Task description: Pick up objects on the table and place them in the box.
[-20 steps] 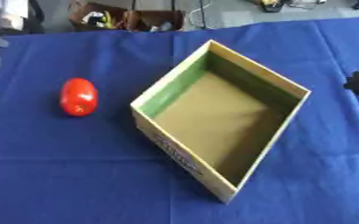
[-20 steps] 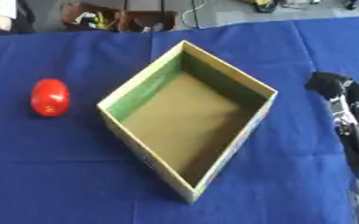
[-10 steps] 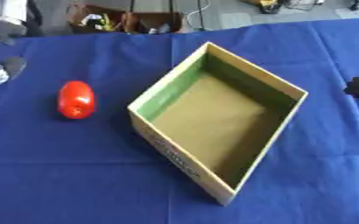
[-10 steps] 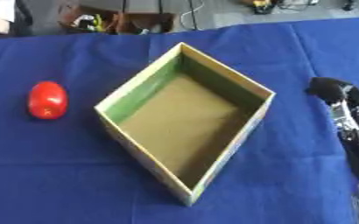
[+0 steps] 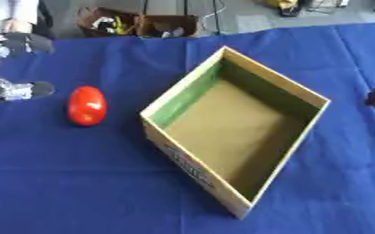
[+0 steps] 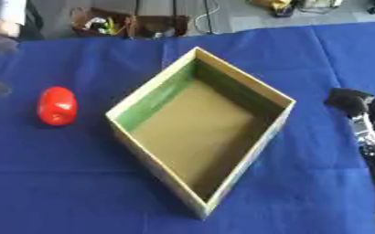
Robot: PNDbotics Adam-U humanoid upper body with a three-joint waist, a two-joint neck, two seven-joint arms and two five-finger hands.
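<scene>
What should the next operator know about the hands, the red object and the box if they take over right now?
Left hand: at the left edge, just left of the red object, not touching it; fingers unclear.
Right hand: idle at the right edge, beside the box; fingers unclear.
Red object: lying on the blue cloth, left of the box.
Box: open, nothing visible inside.
Done: nothing placed.
Left: grasp the red object and put it in the box.

Dark print on box (image 5: 192, 170) outer front wall, too blurred to read; no other text legible
</scene>
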